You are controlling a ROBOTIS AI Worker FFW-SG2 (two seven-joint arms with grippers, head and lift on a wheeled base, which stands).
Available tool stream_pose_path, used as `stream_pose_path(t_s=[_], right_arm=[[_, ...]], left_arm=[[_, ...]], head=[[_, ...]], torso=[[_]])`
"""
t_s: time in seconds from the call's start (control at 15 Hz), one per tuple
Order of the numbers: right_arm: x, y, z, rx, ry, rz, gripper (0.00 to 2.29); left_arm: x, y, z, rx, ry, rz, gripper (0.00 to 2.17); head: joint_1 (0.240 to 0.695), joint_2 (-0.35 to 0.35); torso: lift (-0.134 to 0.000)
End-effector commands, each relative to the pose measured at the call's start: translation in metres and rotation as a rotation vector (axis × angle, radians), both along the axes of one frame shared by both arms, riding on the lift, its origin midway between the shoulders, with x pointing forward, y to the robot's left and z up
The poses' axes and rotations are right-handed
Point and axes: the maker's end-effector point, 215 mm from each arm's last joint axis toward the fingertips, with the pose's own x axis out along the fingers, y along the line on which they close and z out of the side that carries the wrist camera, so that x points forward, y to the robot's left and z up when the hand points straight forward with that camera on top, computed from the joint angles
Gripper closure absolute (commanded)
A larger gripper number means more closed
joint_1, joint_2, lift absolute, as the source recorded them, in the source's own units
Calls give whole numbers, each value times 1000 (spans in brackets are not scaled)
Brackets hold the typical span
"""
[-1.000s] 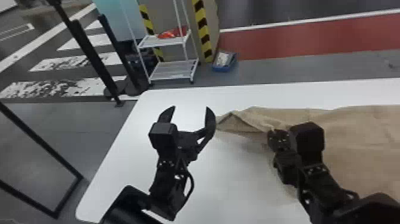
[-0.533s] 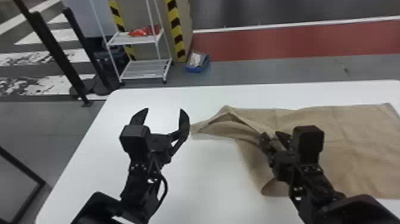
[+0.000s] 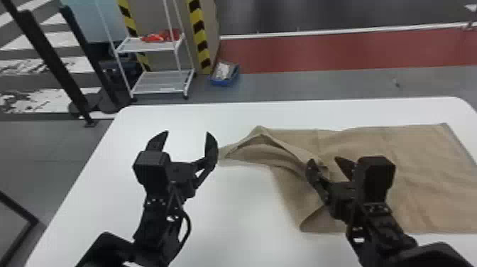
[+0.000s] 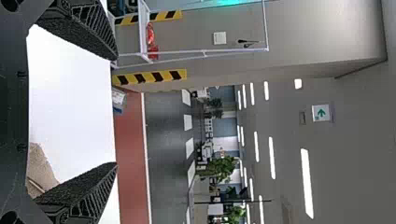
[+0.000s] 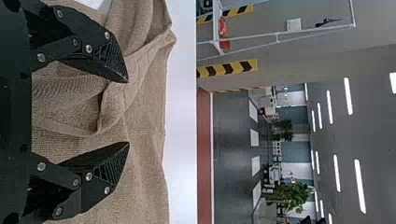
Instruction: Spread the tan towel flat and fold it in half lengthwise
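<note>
The tan towel [image 3: 422, 170] lies across the right part of the table [image 3: 234, 213], its left end rucked into loose folds [image 3: 262, 154]. The left tool [image 3: 188, 133] is spread beside that end, and the right tool [image 3: 324, 159] is parted over the bunched cloth. If two layers were pinched together there, the rucks could be dragged along and the lengthwise fold skewed.
</note>
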Motion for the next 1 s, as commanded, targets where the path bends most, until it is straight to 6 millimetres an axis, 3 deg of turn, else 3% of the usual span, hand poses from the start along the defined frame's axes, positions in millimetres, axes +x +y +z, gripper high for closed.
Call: stream_pose_path(t_s=[0.0,0.07,0.47,0.53,0.6,0.67,0.93], right_arm=[[-4,2,-5,-2,15,15,691],[-5,2,-6,-3,19,17,822],[-1,15,-8,-21,52,51,822],[0,16,-9,-28,56,55,799],[1,18,-8,-27,52,59,549],[2,21,-6,-24,49,63,444],[6,38,7,-21,25,100,444]], left_arm=[[0,0,2,-1,-4,1,80],[1,2,3,2,-5,3,80],[0,3,7,-1,-12,7,80],[0,4,7,1,-12,6,80],[1,5,7,2,-13,7,80],[1,5,7,2,-13,7,80],[4,3,8,1,-16,3,80]], head=[[695,146],[695,147],[695,161],[695,162],[695,163],[695,165],[695,178]], torso=[[-128],[-128],[-128],[-128],[-128],[-128],[-128]])
